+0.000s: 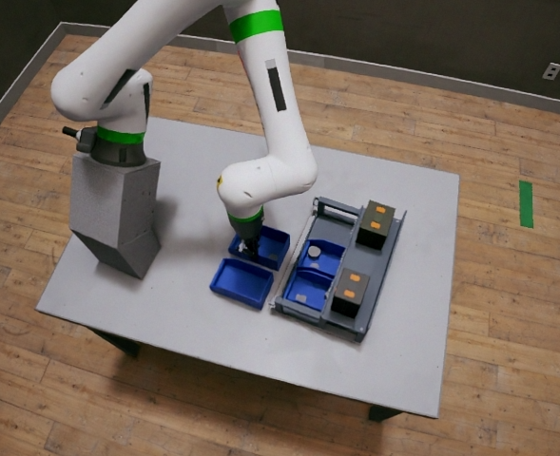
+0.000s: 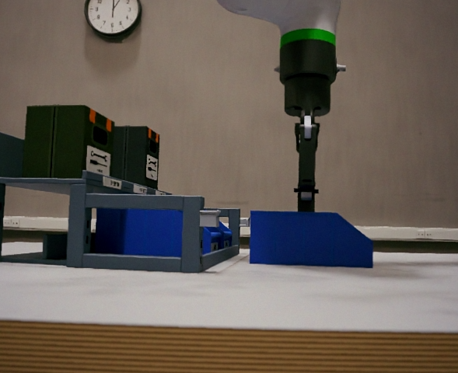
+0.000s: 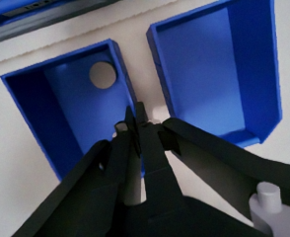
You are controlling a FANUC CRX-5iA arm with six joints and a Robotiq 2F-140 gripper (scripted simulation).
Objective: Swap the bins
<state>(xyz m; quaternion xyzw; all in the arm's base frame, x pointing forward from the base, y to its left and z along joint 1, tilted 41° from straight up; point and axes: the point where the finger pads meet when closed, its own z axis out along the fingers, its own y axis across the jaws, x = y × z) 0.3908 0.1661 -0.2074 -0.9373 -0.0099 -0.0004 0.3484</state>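
Note:
The blue bin with parts (image 1: 279,241) (image 3: 71,99) stands upright on the table, in front of the shelf. A round grey part (image 3: 103,75) lies on its floor, and another part shows beside my fingers. My gripper (image 1: 254,256) (image 3: 138,114) points down and is shut on the side wall of this bin, on the side towards the empty bin, one finger inside and one outside. The empty blue bin (image 1: 241,282) (image 2: 309,241) (image 3: 201,74) stands upright beside it, and hides my fingertips in the exterior view. The gap (image 1: 333,229) is at the shelf's far end in the top view.
The grey shelf (image 1: 380,265) (image 2: 132,260) holds two blue bins (image 1: 325,259) (image 1: 308,290) with parts, next to the gap. Two dark boxes (image 1: 376,225) (image 1: 351,293) stand on the upper board. The shelf's front lip runs close to both table bins.

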